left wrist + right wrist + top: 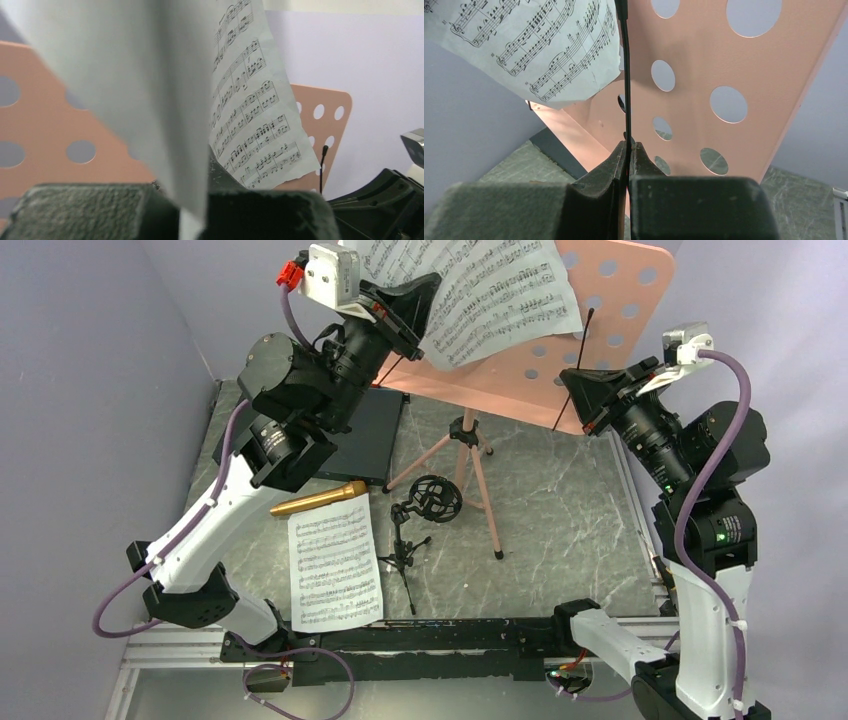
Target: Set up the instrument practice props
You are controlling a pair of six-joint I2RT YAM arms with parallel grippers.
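The pink-copper music stand [600, 300] rises on its tripod [470, 465] at the back of the table. My left gripper [430, 290] is shut on the edge of a sheet-music page [490, 295], which it holds up in front of the stand's desk. In the left wrist view the page [255, 115] runs down between the jaws [192, 212]. My right gripper [570, 380] is shut on the stand's thin black retaining wire [626, 75], pinched at the fingertips [629, 146]. A second page [335, 562], the gold microphone [318, 498] and the black mic stand [415, 530] lie on the table.
A flat black box [375, 435] lies under the left arm at the back left. The stand's tripod legs spread over the middle of the mat. Grey walls close in at left, right and behind. A metal rail [400, 650] runs along the near edge.
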